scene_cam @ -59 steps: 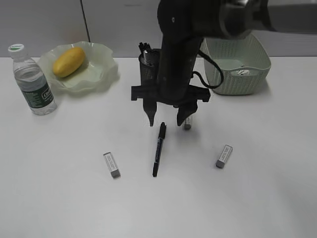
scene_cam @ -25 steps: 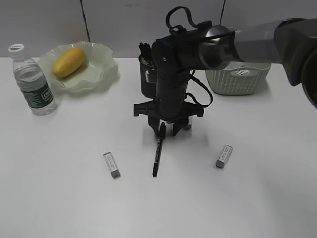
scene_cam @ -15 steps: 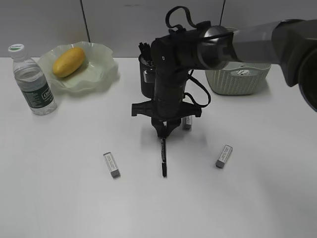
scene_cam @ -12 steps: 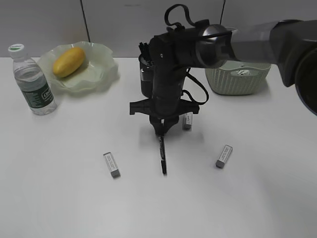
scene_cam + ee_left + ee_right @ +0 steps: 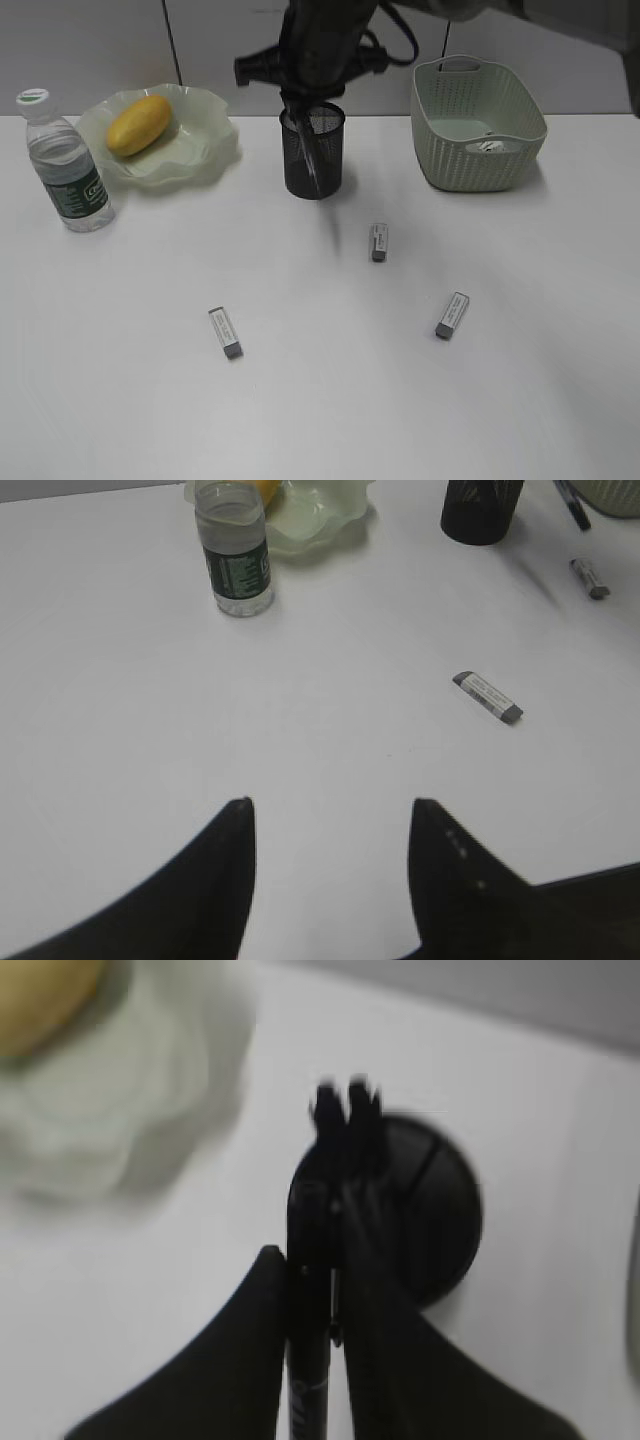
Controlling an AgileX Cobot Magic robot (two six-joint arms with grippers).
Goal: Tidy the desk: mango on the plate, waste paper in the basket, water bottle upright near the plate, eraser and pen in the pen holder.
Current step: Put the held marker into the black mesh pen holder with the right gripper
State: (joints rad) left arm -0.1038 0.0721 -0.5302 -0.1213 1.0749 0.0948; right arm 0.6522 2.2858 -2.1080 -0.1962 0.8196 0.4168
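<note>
Clamped on the pen (image 5: 308,1360), my right end effector (image 5: 320,1300) now hangs over the pen holder (image 5: 314,152) at the desk's (image 5: 320,420) back edge; half a second ago it was low over the middle of the desk, lifting that pen from the surface. So the pick-up is done, and I judge only the lowering and release remain. The pen's lower end seems to point into the cup's mouth, though motion blur leaves its depth unclear. That arm reaches in from above, wrist pointing down. Three erasers (image 5: 226,332) lie loose on the desk. My left end effector (image 5: 330,825) hovers high over the front, jaws apart and empty, facing the water bottle (image 5: 234,552).
</note>
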